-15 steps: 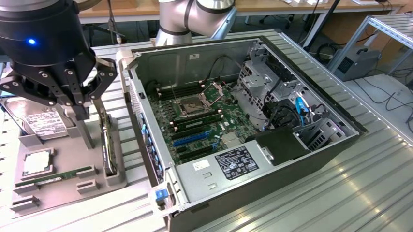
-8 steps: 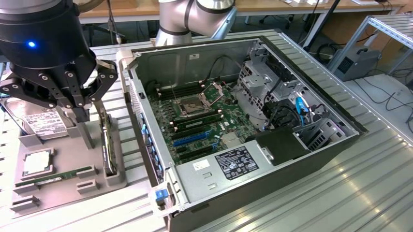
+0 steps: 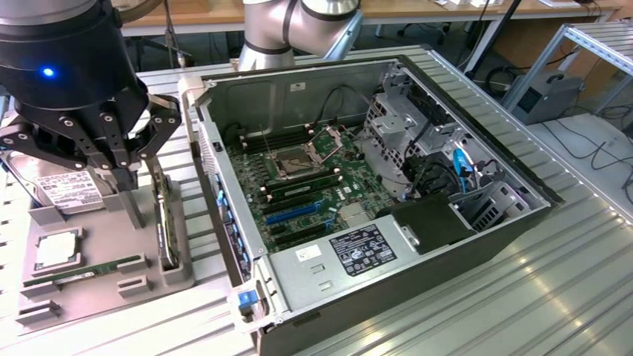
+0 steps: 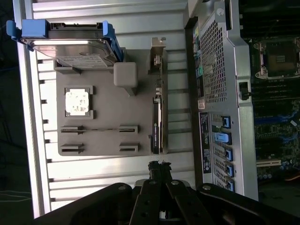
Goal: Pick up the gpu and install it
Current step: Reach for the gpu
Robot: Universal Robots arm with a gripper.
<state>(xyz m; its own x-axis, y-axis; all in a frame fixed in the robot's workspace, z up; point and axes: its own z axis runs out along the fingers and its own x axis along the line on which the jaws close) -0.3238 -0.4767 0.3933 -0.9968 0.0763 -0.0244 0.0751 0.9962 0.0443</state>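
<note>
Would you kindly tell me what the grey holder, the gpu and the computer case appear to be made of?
The grey holder: probably plastic, matte, uniform grey with blocky moulded slots.
The gpu: apparently a dark circuit board, with a pale metal bracket at one end.
The computer case: sheet metal, silvery-grey with dull reflections, bent edges and a perforated rear panel.

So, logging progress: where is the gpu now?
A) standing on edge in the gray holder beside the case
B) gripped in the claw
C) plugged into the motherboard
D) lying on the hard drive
A: the gpu stands on edge in the gray holder beside the case, apart from the shut claw.
</note>
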